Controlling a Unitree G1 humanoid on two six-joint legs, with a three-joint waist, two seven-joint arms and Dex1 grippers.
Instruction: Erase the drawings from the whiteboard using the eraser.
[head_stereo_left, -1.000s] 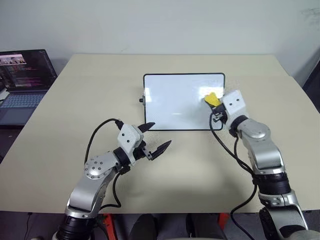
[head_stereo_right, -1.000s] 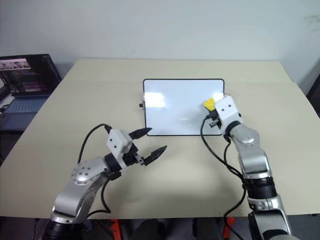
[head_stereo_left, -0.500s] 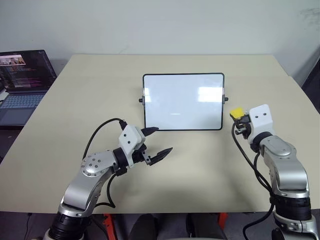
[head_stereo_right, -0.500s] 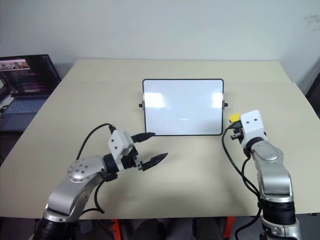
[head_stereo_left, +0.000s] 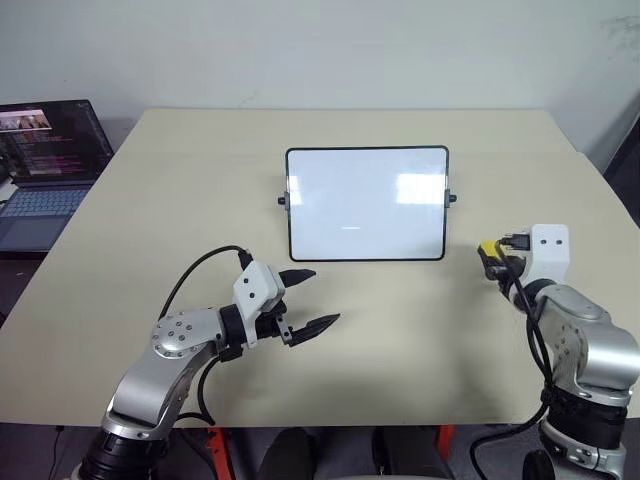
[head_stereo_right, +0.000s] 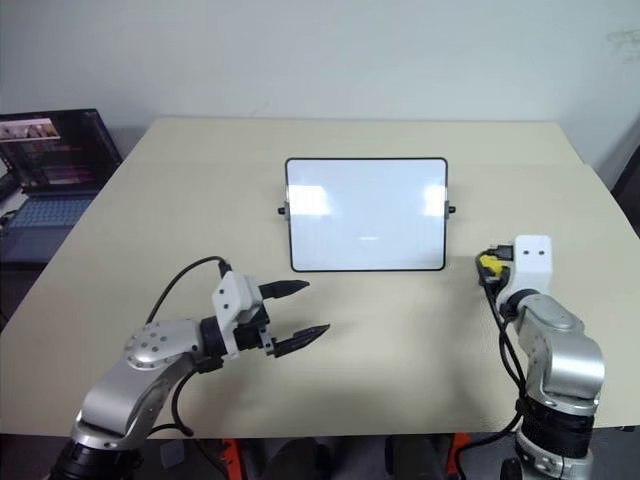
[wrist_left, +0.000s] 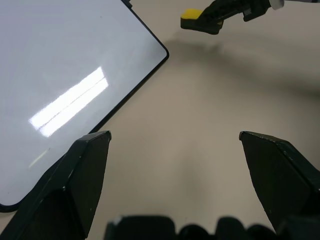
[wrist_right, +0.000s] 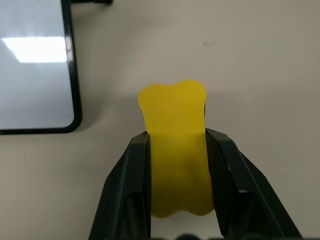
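Left eye view: the whiteboard (head_stereo_left: 366, 203) lies mid-surface toward the far edge; the left hand (head_stereo_left: 306, 300) is spread near the near edge. Right wrist view: the right hand (wrist_right: 177, 150) pinches the eraser (wrist_right: 175, 145) over the surface beside the whiteboard's corner.

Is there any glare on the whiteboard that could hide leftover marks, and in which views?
Left eye view: two soft bright patches on the whiteboard, at left and right, the rest evenly lit. Left wrist view: one bright diagonal streak across the board. Right wrist view: a bright patch near the board's edge; the eraser in the right gripper throws a soft shadow on the table.
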